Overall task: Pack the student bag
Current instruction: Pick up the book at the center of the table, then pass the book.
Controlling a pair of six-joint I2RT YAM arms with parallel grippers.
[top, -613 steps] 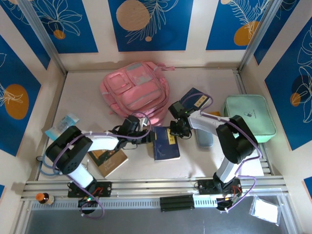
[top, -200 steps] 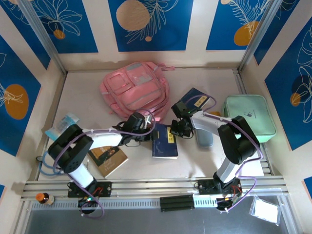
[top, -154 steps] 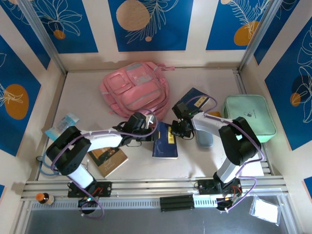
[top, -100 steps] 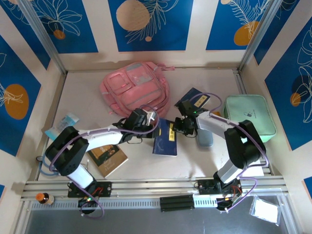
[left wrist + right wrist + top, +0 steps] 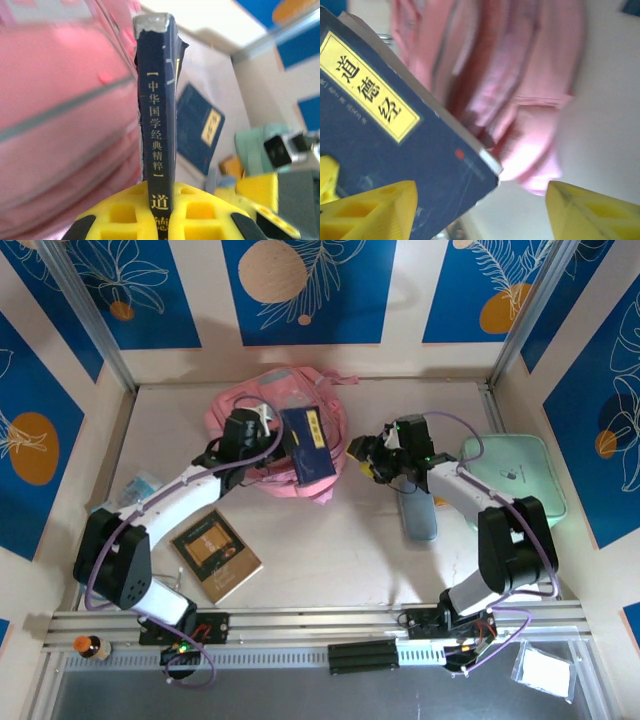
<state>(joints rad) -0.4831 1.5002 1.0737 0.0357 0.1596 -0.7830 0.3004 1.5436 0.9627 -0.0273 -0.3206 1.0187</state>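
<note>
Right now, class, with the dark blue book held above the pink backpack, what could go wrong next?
1. The left tool pinches the dark blue paperback book by one end only, so it may swing or slip.
2. The right tool is open and holds nothing, so nothing props the large soft pink fabric backpack; its floppy fabric may snag the book.
</note>
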